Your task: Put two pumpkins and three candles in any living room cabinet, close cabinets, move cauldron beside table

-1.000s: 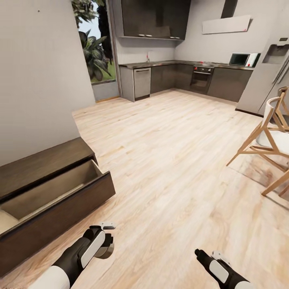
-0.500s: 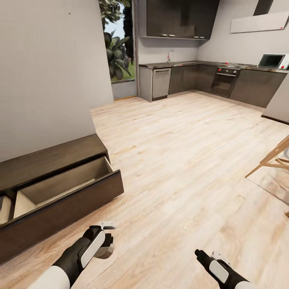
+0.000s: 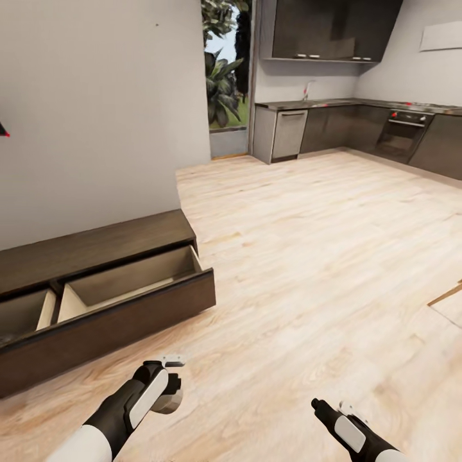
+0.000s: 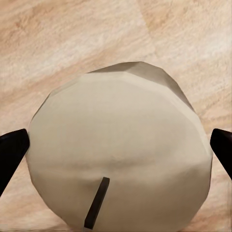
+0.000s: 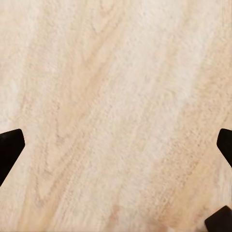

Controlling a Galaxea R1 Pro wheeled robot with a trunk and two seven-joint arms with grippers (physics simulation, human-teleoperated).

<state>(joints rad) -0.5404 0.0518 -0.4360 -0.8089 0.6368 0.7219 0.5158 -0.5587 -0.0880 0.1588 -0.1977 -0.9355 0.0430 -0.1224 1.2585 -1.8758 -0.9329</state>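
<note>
Cream-white candle (image 4: 118,150), one, pinched in left pincer (image 3: 168,391); right pincer (image 5: 116,154) spread; two drawers (image 3: 128,282) open.

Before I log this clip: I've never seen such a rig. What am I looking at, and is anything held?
These are simulator renders from a wheeled two-armed robot. The head view looks down over both arms at a wood plank floor, with a low dark cabinet along the wall; two of its drawers stand pulled open. A grey kitchen lies beyond. The other two pictures come from cameras near each wrist. The left gripper has its jaws shut on a cream-white candle with a dark wick. The right gripper is open, over bare floor.
</note>
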